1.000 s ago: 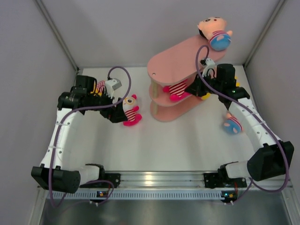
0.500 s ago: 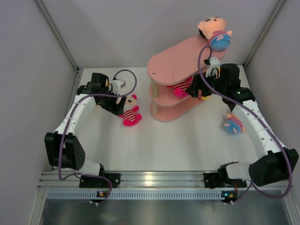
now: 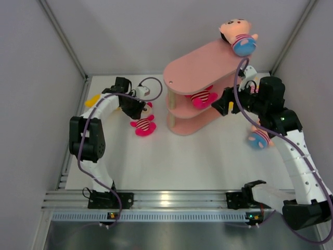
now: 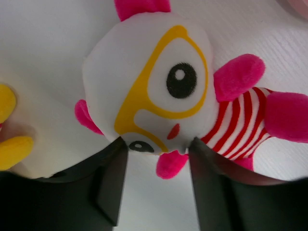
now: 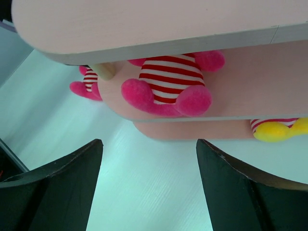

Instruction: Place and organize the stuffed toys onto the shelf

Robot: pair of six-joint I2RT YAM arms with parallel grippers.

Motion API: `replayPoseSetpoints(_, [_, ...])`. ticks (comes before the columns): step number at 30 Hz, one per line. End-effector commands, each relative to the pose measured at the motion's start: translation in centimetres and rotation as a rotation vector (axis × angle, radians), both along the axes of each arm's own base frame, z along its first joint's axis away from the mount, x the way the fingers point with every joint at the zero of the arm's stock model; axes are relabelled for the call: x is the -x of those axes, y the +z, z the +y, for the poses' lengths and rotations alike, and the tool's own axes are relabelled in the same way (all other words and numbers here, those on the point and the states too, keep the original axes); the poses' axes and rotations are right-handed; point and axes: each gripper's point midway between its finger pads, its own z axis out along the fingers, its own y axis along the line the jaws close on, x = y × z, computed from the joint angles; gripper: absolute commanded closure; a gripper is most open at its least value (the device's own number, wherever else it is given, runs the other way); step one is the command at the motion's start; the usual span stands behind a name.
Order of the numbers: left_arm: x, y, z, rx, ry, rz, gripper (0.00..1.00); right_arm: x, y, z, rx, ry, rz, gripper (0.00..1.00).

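A hot pink toy [image 3: 144, 125] with a pale goggle face [image 4: 154, 86] and a striped shirt lies on the table left of the shelf [image 3: 193, 66]. My left gripper [image 3: 138, 107] [image 4: 156, 147] is down over its head, both fingertips pressed into the lower face. A second pink striped toy [image 3: 202, 97] [image 5: 168, 86] sits on the shelf's middle board. My right gripper [image 3: 223, 107] [image 5: 149, 144] hangs open and empty just in front of it. A peach-headed toy [image 3: 238, 35] rests on the top board. Another one [image 3: 258, 138] lies on the table under my right arm.
A yellow toy [image 3: 92, 100] [image 4: 9, 137] lies by the left wall behind my left arm. Yellow feet with a striped body [image 5: 278, 130] show under the shelf's middle board [image 5: 250, 86]. Grey walls close in the table on three sides.
My left gripper slid onto the pink toy's head and narrowed on it. My right gripper opened, left the striped toy on the middle board and backed off to the right.
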Motion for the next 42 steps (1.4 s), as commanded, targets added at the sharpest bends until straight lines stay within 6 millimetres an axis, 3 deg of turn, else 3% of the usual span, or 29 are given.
replayPoseSetpoints(1, [-1.2,1.0,-1.3,0.042,-0.067,-0.064,0.50,2.1,1.1,0.4,0.001,0.047,-0.040,0.21])
replayPoseSetpoints(2, [-0.9,1.0,-1.3,0.050,-0.065,-0.060,0.59,2.6,1.1,0.8,-0.001,0.061,-0.042,0.21])
replayPoseSetpoints(3, [-0.6,0.8,-1.5,0.061,-0.058,-0.048,0.90,2.9,1.1,1.0,-0.002,0.069,-0.042,0.22])
replayPoseSetpoints(4, [0.0,0.6,-1.5,0.069,-0.053,-0.033,1.00,3.0,1.0,1.2,-0.002,0.073,-0.045,0.22])
replayPoseSetpoints(7, [1.7,0.9,-1.2,0.081,0.020,-0.004,1.00,3.8,0.9,1.8,0.019,0.062,-0.066,0.23])
replayPoseSetpoints(9, [2.5,2.9,-0.4,0.085,0.141,-0.024,1.00,4.5,1.2,3.3,0.039,0.059,-0.096,0.24])
replayPoseSetpoints(10, [3.2,2.9,0.6,0.050,0.206,-0.021,1.00,5.7,1.5,5.1,0.047,0.087,-0.125,0.25])
replayPoseSetpoints(11, [4.0,5.0,0.7,0.073,0.247,-0.050,1.00,6.2,2.0,6.5,0.025,0.105,-0.158,0.25])
replayPoseSetpoints(13, [6.1,6.0,0.9,0.085,0.268,-0.037,1.00,7.5,2.1,9.3,-0.018,0.146,-0.167,0.25])
replayPoseSetpoints(14, [7.0,8.2,0.9,0.114,0.283,-0.081,1.00,8.6,1.7,11.4,-0.022,0.153,-0.178,0.26])
replayPoseSetpoints(15, [7.8,8.8,1.0,0.122,0.291,-0.088,1.00,8.8,2.6,13.1,-0.084,0.154,-0.198,0.25])
replayPoseSetpoints(18, [10.9,10.7,1.1,0.148,0.292,-0.104,1.00,10.3,0.1,19.8,-0.105,0.189,-0.174,0.19])
replayPoseSetpoints(20, [12.4,11.9,1.3,0.159,0.295,-0.116,1.00,11.2,-0.6,22.5,-0.141,0.222,-0.141,0.18])
replayPoseSetpoints(22, [13.2,12.8,1.0,0.179,0.290,-0.116,1.00,10.5,-1.8,24.7,-0.170,0.210,-0.108,0.17])
replayPoseSetpoints(24, [14.2,13.5,0.7,0.206,0.287,-0.100,1.00,9.7,-1.0,25.8,-0.216,0.191,-0.105,0.17])
replayPoseSetpoints(27, [15.1,14.2,0.2,0.241,0.285,-0.088,1.00,8.5,-1.4,27.2,-0.284,0.188,-0.055,0.17])
replayPoseSetpoints(28, [15.2,14.6,0.0,0.256,0.277,-0.091,1.00,7.5,-2.0,27.6,-0.286,0.183,-0.035,0.17])
replayPoseSetpoints(33, [15.3,15.7,-0.2,0.277,0.278,-0.110,1.00,7.1,-4.0,29.2,-0.276,0.221,0.019,0.19])
replayPoseSetpoints(35, [15.4,16.1,-0.7,0.300,0.263,-0.108,1.00,6.8,-5.3,29.7,-0.258,0.214,0.047,0.25])
replayPoseSetpoints(39, [15.3,17.2,-0.9,0.319,0.259,-0.124,1.00,6.4,-6.5,29.4,-0.246,0.196,0.080,0.40])
replayPoseSetpoints(42, [15.1,17.6,-0.8,0.320,0.260,-0.137,1.00,6.2,-5.9,28.7,-0.247,0.175,0.073,0.72])
